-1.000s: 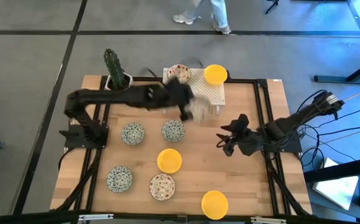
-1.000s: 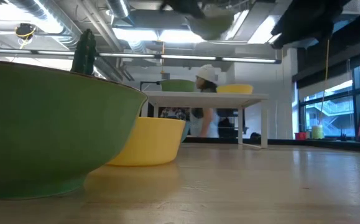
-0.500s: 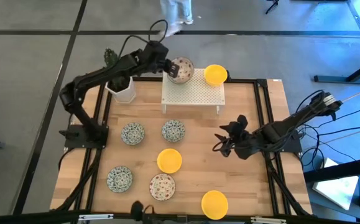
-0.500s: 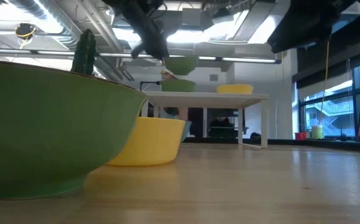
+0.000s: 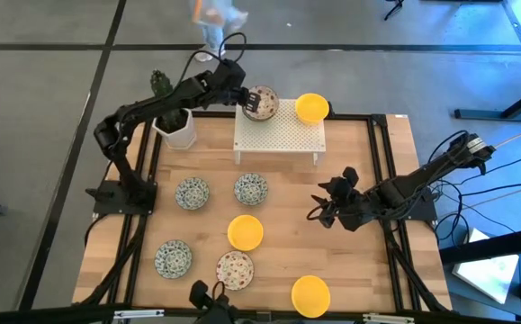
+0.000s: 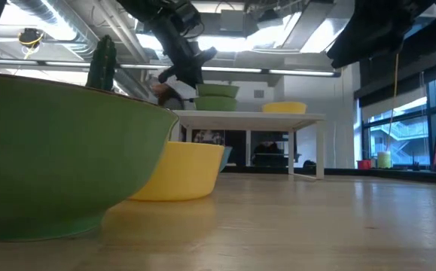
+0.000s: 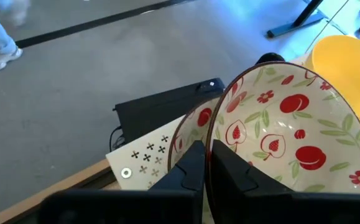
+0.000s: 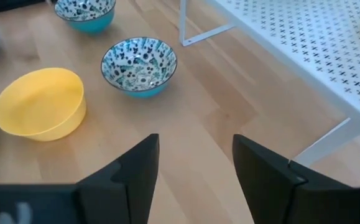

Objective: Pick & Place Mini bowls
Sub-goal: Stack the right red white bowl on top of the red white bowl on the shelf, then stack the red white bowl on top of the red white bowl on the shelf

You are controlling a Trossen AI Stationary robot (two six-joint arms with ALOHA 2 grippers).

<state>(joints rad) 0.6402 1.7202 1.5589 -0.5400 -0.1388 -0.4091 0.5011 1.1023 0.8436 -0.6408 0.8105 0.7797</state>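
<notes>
My left gripper point(image 5: 245, 97) is shut on a white mini bowl with a reddish pattern point(image 5: 261, 102) at the far left corner of the white perforated rack point(image 5: 278, 137). That bowl sits nested in a second reddish-patterned bowl point(image 7: 189, 127). A yellow bowl point(image 5: 311, 107) stands on the rack to its right. On the table rest three blue-green bowls point(image 5: 192, 192) point(image 5: 250, 188) point(image 5: 173, 258), two yellow bowls point(image 5: 245, 231) point(image 5: 310, 295) and one reddish bowl point(image 5: 235, 269). My right gripper point(image 5: 321, 207) hovers open over the table's right side. My left gripper pinches the upper bowl's rim point(image 7: 209, 140), on the bowl's left side. One finger point(image 7: 229, 171) is inside the bowl and the other point(image 7: 189, 168) is outside. The fingers slant down from the table's left. The bowl tilts slightly and sits in the bowl beneath it.
A white square cactus pot point(image 5: 175, 128) stands left of the rack, under my left arm. In the right wrist view a yellow bowl point(image 8: 40, 102), a blue-green bowl point(image 8: 139, 65) and a rack leg point(image 8: 319, 146) lie ahead. A person walks on the floor beyond the table point(image 5: 215, 13).
My left gripper carried the reddish bowl from over the rack's near edge toward the far left corner of the rack. It then lowered the bowl into the reddish bowl standing there and stayed shut. The person beyond the table walked leftward.
</notes>
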